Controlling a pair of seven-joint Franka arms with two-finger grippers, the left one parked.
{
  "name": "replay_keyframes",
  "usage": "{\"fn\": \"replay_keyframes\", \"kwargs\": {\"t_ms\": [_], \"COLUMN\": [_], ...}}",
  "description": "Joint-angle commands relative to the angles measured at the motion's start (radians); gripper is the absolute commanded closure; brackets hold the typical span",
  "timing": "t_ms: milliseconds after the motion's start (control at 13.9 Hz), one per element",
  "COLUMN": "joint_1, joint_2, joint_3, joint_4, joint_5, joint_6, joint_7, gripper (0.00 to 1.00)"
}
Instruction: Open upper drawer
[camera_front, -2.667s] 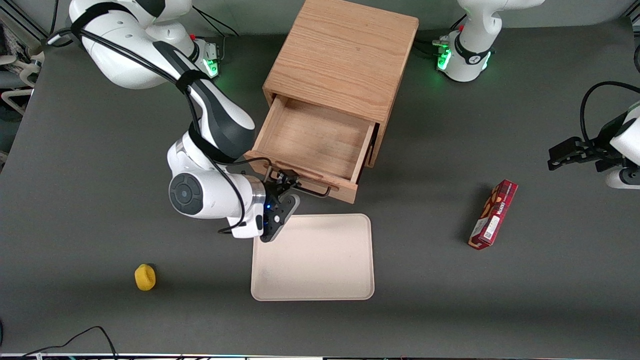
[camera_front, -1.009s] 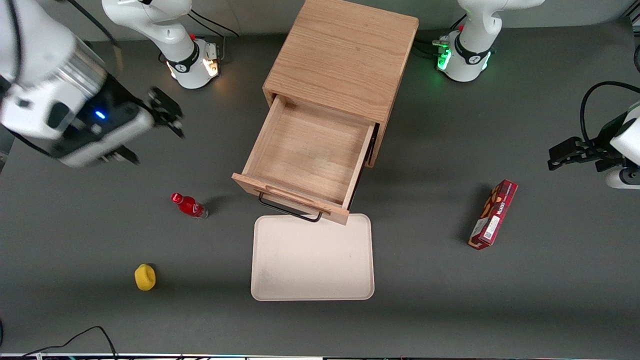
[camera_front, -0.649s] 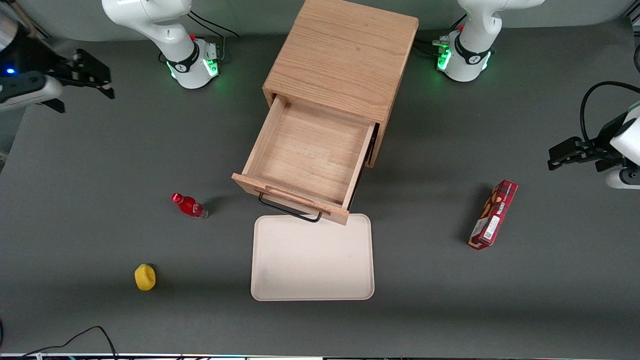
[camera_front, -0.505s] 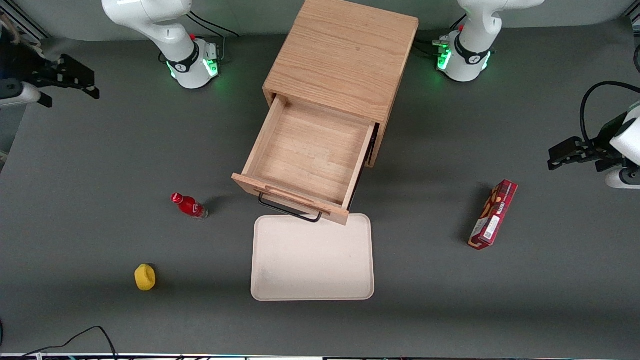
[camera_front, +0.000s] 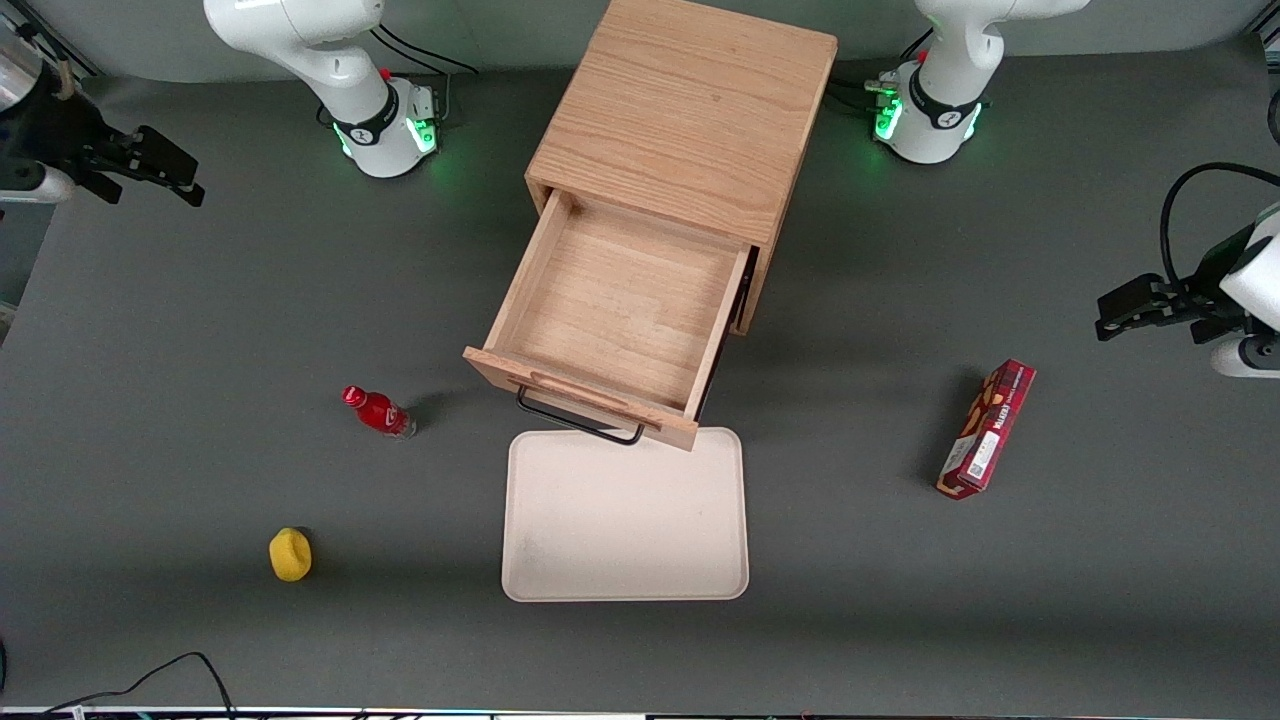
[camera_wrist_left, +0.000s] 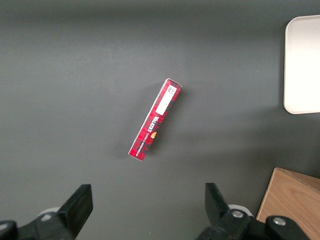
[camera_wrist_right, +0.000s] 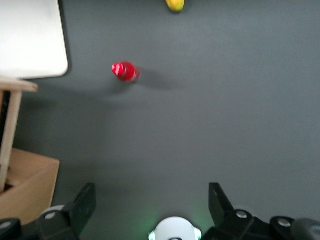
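one job, and it looks done: the upper drawer stands pulled well out of the cabinet mid-table, its black handle just over the tray's edge. the gripper hangs by the table's working-arm end, fingers spread, holding nothing. nothing seems left.

Light-oak upper drawer, black hand spread wide, red bottle, cream tray, red-plaid box.

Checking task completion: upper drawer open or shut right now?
Open. The upper drawer is pulled out of the cabinet, its bare wooden floor visible. The gripper is open, up at the working arm's end of the table, clear of the handle.
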Motion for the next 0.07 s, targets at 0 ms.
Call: {"fn": "replay_keyframes", "kwargs": {"t_ms": [0], "joint_1": [0.006], "joint_2": [0.058], "joint_3": [-0.004], "joint_4": [0.08], "joint_5": [-0.015], "joint_6": [-0.011], "joint_7": [0.031], "gripper": [0.0]}}
